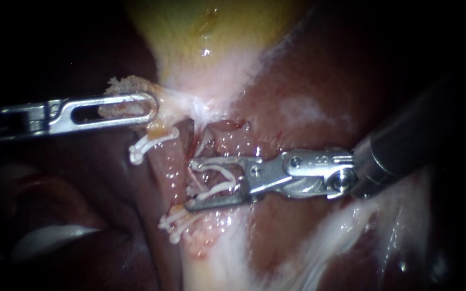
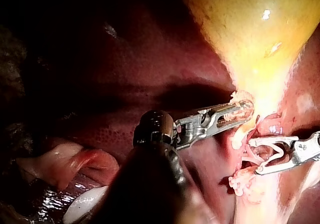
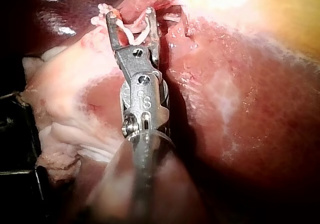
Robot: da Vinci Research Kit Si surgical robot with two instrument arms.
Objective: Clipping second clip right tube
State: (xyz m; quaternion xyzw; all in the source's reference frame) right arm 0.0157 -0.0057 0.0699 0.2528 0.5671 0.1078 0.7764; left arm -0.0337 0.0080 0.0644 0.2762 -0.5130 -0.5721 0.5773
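Note:
My right instrument (image 1: 191,184) comes in from the right. Its jaws stand wide apart and carry a white clip (image 1: 219,180) that straddles a glistening pink tube (image 1: 218,143) below the gallbladder's neck. The right wrist view shows the same jaws (image 3: 129,15) around the tube, and the left wrist view shows them too (image 2: 254,157). One white clip (image 1: 149,144) sits up and to the left of these jaws, and another (image 1: 175,222) sits just below them. My left instrument (image 1: 136,108) (image 2: 240,111) is shut on frayed tissue at the gallbladder's neck, holding it to the left.
The yellow gallbladder (image 1: 206,32) (image 2: 250,29) fills the top of the endoscope view. Dark red liver (image 1: 319,81) (image 3: 240,109) lies to the right, behind my right instrument's shaft. Whitish tissue (image 1: 227,264) runs down below the clips.

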